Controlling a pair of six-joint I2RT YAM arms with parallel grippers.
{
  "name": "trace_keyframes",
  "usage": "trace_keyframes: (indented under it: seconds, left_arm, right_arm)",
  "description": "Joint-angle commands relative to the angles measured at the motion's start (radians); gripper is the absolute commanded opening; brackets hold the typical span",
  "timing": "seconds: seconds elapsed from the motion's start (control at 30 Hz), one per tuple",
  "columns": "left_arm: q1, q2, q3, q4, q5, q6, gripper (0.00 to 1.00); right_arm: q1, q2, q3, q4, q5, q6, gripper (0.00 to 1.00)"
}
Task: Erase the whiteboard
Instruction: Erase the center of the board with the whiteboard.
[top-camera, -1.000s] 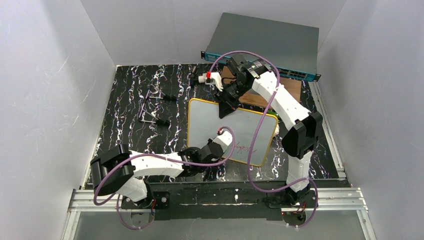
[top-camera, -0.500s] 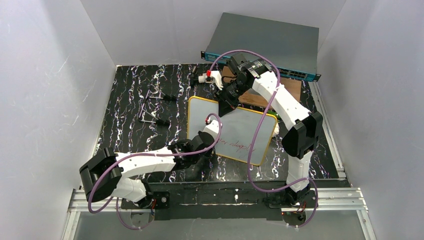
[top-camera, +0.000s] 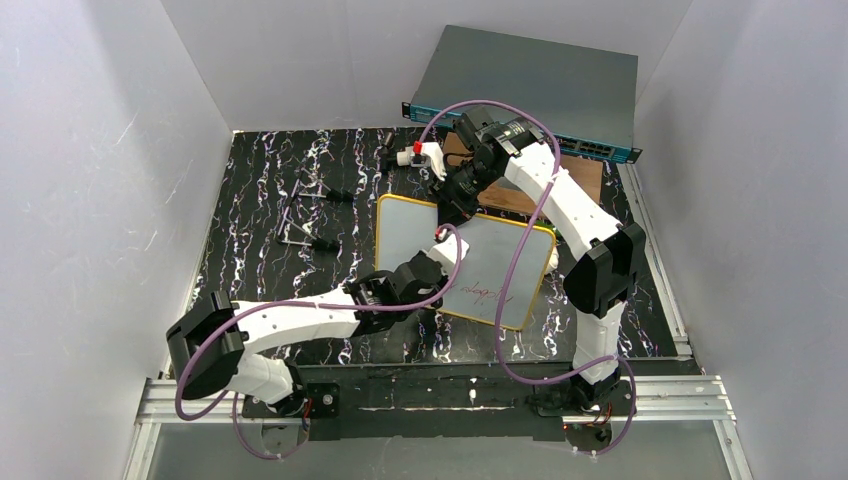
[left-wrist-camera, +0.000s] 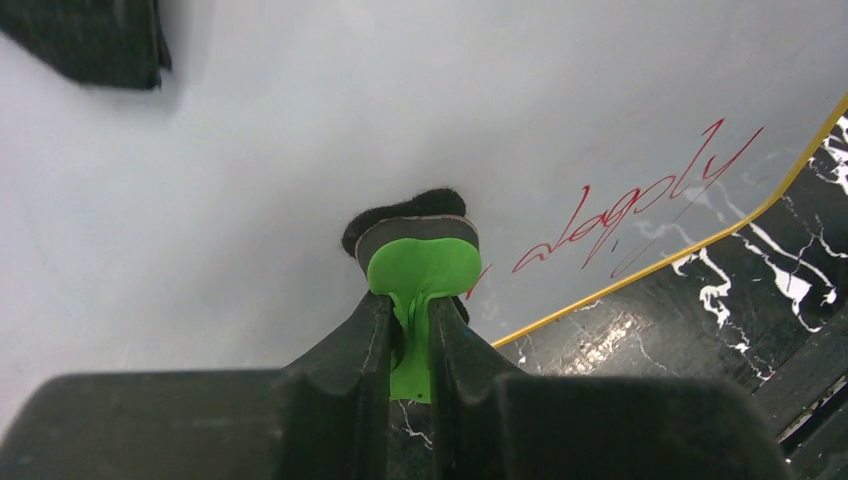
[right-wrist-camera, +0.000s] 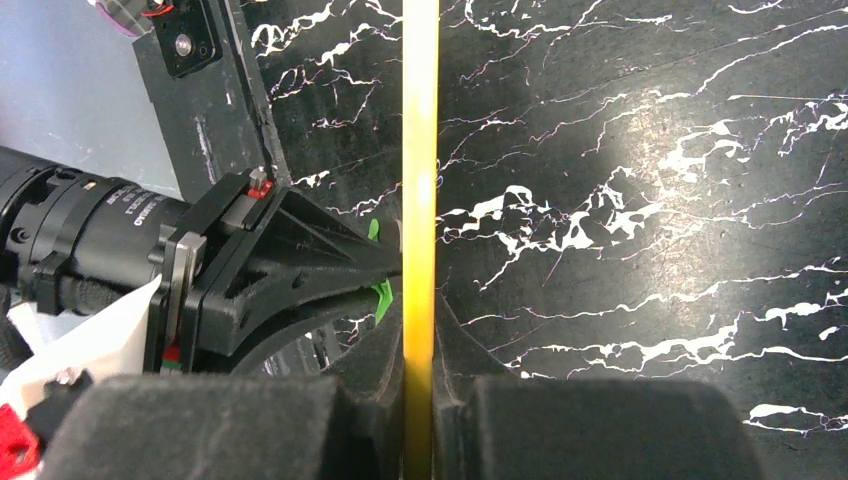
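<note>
The whiteboard (top-camera: 500, 262) sits right of centre on the black marbled counter (top-camera: 260, 210). Its long axis runs left to right, skewed so the right end falls nearer the arm bases. Red writing (top-camera: 485, 292) runs along its near long edge. The right gripper (top-camera: 447, 212) is clamped tight on the far long edge — in its wrist view the yellow rim (right-wrist-camera: 420, 150) passes straight between the fingers. The left gripper (left-wrist-camera: 410, 330) is closed on the green handle of an eraser (left-wrist-camera: 422, 262), whose dark pad presses on the white surface just left of the writing.
</note>
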Motion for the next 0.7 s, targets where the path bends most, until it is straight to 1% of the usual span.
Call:
trace_keyframes:
  seconds: [0.0, 0.2, 0.37, 0.53, 0.67]
  left_arm:
    - [0.013, 0.030, 0.072, 0.047, -0.033, 0.041, 0.00]
    - [0.011, 0.017, -0.053, 0.049, -0.028, -0.050, 0.00]
    - [-0.020, -0.003, -0.159, 0.048, -0.028, -0.115, 0.00]
    - [-0.044, 0.013, -0.190, 0.048, -0.014, -0.143, 0.00]
    - [-0.045, 0.005, -0.171, 0.045, -0.018, -0.135, 0.00]
  right_arm:
    - [0.029, -0.014, -0.003, -0.096, -0.074, -0.007, 0.01]
    - [0.029, -0.018, -0.007, -0.096, -0.075, -0.008, 0.01]
    - [0.029, -0.006, 0.002, -0.101, -0.081, -0.010, 0.01]
    - [0.031, -0.008, 0.000, -0.100, -0.078, -0.009, 0.01]
    - [0.031, -0.010, -0.002, -0.099, -0.075, -0.009, 0.01]
